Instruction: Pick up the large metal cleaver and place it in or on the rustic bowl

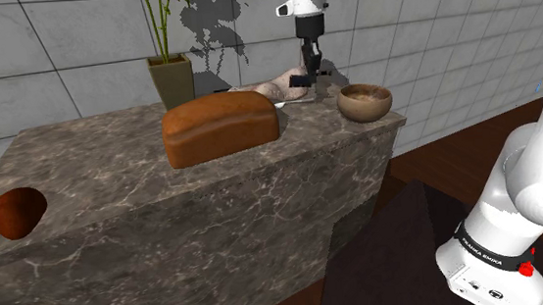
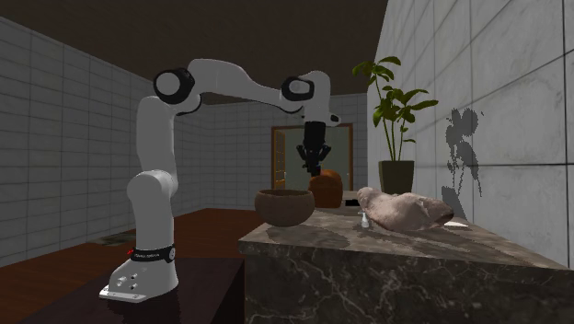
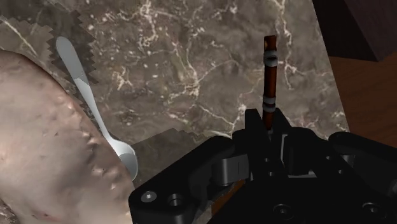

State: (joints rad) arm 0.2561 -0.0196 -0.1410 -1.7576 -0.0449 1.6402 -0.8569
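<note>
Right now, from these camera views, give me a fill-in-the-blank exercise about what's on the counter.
1. The black end effector clasps the large cleaver by its red-brown, riveted ___.
2. A silver ___ lies on the dark marble counter beside the pale raw meat.
3. In the shoulder view, the round brown bowl stands to the ___ of the brown bread loaf.
Missing words: handle; spoon; right.
</note>
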